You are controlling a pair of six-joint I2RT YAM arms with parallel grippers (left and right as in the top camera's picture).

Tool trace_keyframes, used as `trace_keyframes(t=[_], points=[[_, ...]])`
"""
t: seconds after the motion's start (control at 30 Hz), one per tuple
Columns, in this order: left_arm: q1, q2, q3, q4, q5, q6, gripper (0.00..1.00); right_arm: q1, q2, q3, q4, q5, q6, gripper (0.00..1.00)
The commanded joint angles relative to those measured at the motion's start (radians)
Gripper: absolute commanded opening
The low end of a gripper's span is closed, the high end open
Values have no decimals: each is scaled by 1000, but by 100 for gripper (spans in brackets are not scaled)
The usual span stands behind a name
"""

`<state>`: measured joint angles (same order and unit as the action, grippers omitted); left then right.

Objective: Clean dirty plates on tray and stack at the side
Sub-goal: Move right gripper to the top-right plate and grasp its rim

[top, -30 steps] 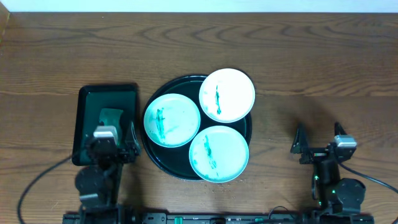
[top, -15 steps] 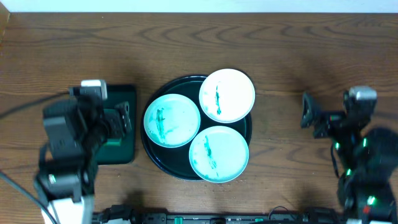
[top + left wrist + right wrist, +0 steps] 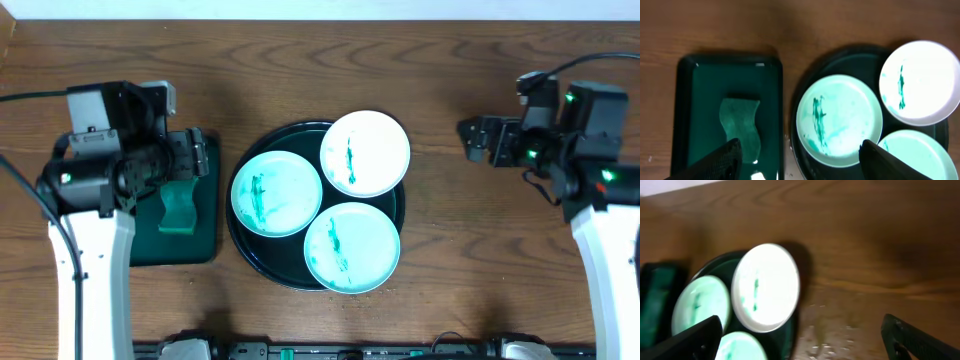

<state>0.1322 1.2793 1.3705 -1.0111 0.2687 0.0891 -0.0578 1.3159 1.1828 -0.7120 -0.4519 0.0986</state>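
Plates, three, small, round, white: the left plate point(image 3: 276, 193) and the near plate point(image 3: 352, 247) are tinted teal and smeared; the far plate point(image 3: 365, 152) is whiter and marked by one green streak. All three are carried on the round dark tray point(image 3: 258, 258) at the middle of the table point(image 3: 320, 60), edges touching or nearly so, with the far and near plates overhanging the rim; none is stacked at the side yet. Sponge point(image 3: 180, 205), green, is laid in the rectangular tray point(image 3: 205, 245), just beside the round tray on its left. Left gripper point(image 3: 800, 150): held above the rectangular tray's inner edge, jaws spread wide, nothing gripped. Right gripper point(image 3: 801, 327): held over bare wood well to the right of the plates, jaws spread wide, nothing gripped. Step judged to be in hand: the far plate is to be fetched. The sponge is best taken across its narrow waist, with the jaws lowered squarely, and lifted clear of the raised rim before any plate is wiped; a plate is likely to slide unless steadied by the other arm. Brands, labels, writing: none can be read.
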Motion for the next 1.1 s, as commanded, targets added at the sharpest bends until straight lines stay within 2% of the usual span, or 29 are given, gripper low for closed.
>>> trace_keyframes(t=[0.0,0.17,0.23,0.33,0.4,0.47,0.67,0.73,0.8,1.07], points=[[-5,14,18,-6,19,0,75,33,48,15,2,-128,9,93],[-5,23,18,-6,7,0,75,153,127,30,20,-94,114,91],[-5,23,18,-9,-77,-5,75,214,164,63,13,-47,158,89],[11,23,18,-42,-363,-231,75,344,269,180,-34,42,252,83],[33,23,18,-67,-425,-272,75,401,325,242,-56,74,300,75],[59,23,18,-90,-431,-272,75,464,388,305,-77,114,350,70],[112,23,12,-122,-438,-271,75,624,536,374,-73,195,522,66],[121,24,11,-129,-438,-271,75,655,568,374,-74,209,541,56],[128,24,11,-136,-438,-271,75,681,596,374,-80,216,541,38],[127,26,10,-141,-438,-271,75,754,702,374,-94,266,541,35]])
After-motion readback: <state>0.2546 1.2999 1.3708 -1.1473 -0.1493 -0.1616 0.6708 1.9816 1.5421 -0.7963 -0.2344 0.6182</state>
